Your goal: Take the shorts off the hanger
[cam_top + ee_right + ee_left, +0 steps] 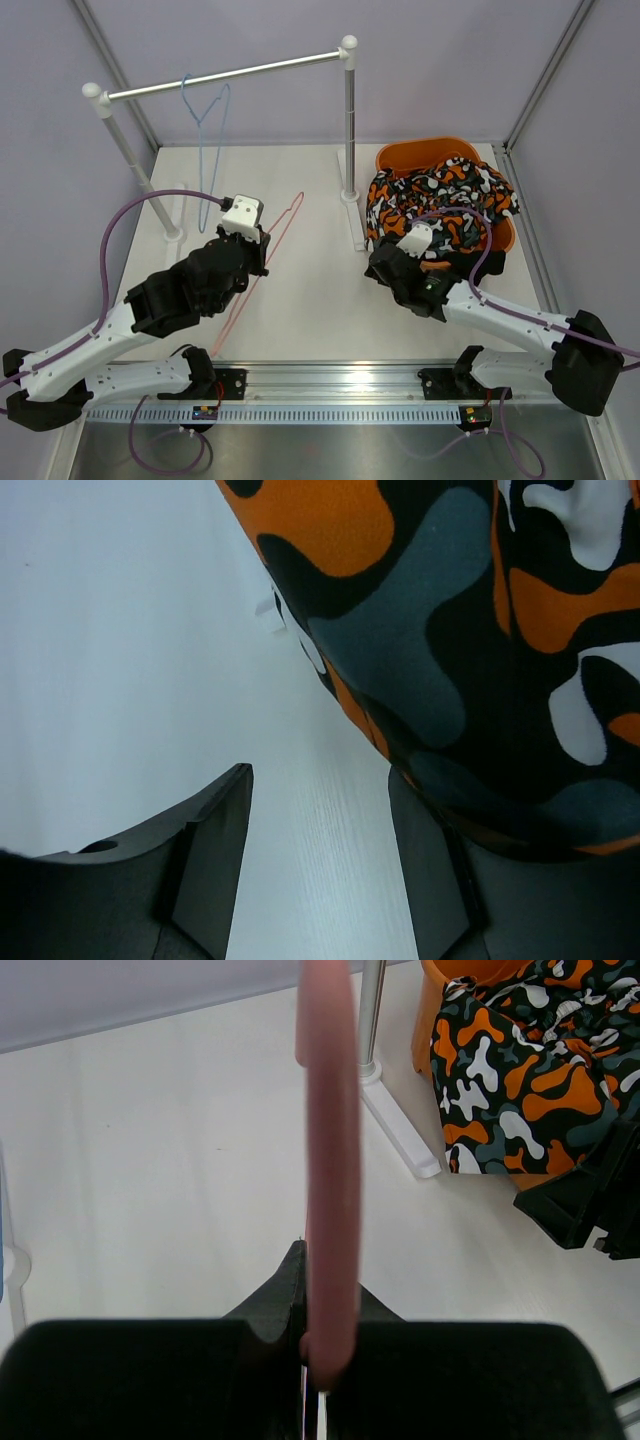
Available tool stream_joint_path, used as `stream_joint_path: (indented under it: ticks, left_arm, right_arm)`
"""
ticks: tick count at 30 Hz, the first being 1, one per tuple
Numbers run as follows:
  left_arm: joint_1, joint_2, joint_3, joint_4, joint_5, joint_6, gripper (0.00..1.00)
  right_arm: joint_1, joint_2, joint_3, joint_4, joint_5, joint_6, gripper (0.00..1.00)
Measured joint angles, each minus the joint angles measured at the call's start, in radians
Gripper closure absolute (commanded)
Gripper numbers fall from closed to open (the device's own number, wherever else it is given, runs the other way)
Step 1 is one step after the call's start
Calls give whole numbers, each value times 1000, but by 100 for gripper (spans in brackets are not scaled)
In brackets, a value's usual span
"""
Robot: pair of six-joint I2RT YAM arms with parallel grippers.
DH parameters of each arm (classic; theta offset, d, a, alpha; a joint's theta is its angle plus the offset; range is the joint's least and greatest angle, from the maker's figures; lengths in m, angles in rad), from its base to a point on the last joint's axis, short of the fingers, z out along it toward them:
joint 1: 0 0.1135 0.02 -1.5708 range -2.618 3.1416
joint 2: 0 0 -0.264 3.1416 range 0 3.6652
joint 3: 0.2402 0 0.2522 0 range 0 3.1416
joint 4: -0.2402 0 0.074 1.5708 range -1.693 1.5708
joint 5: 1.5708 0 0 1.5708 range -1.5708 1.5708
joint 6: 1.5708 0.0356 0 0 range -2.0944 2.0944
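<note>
Removal looks done: the thin pink wire hanger (330,1160), pinched tight by the left gripper (325,1345), is bare, and the orange, black, white and grey camouflage cloth shorts (440,195) lie heaped on the orange plastic bin (425,147) beside the spread, empty right gripper (320,777).

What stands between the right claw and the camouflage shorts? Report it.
Nothing visible does. The right claw, jaws open, is right beside the camouflage shorts, which drape over the front of the orange basket. In the wrist view the cloth overlaps one finger, with nothing else in between.
</note>
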Motion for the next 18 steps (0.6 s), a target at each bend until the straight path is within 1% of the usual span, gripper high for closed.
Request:
stream_joint_path:
  ticks: [1, 8, 11, 18]
  left_arm:
    - [0, 0, 0, 0, 0, 0, 100]
    - [0, 0, 0, 0, 2, 0, 100]
    - [0, -1, 0, 0, 2, 0, 100]
    - [0, -8, 0, 0, 3, 0, 100]
  right_arm:
    - [1, 9, -7, 28, 12, 2, 36]
    - [2, 131, -20, 199, 70, -2, 49]
    - [2, 167, -20, 242, 93, -5, 52]
    - [2, 218, -19, 304, 131, -5, 56]
